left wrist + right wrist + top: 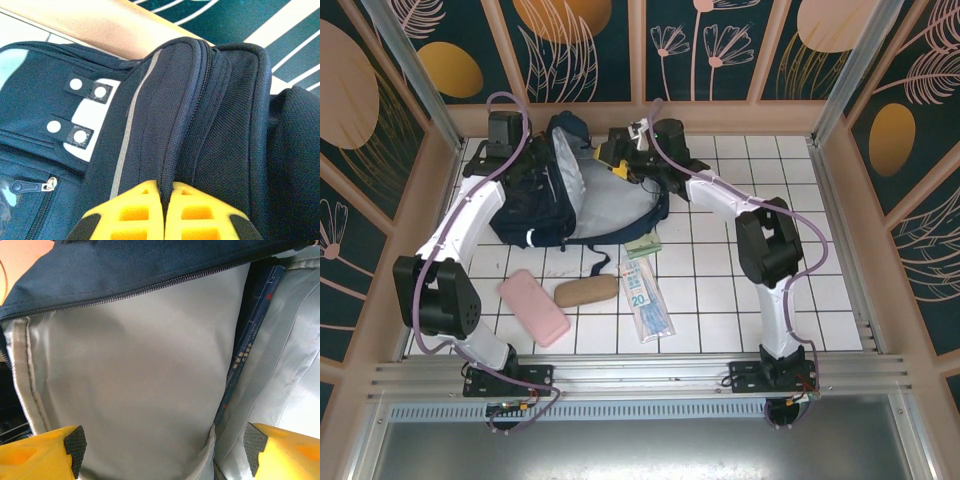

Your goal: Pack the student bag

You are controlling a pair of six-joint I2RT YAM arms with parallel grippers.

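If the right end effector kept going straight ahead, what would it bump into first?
Probably the grey lining inside the open bag; the right end effector faces it, though depth is unclear.

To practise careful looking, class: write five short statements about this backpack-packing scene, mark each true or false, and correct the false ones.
1. The left gripper is shut on a fold of the backpack. True.
2. The right gripper is shut. False: its jaws stand wide open over the grey lining.
3. The pink case lies inside the backpack. False: it lies on the table, in front of the backpack.
4. The backpack is unzipped, with its grey lining showing. True.
5. The brown case lies on the table next to the pink case. True.
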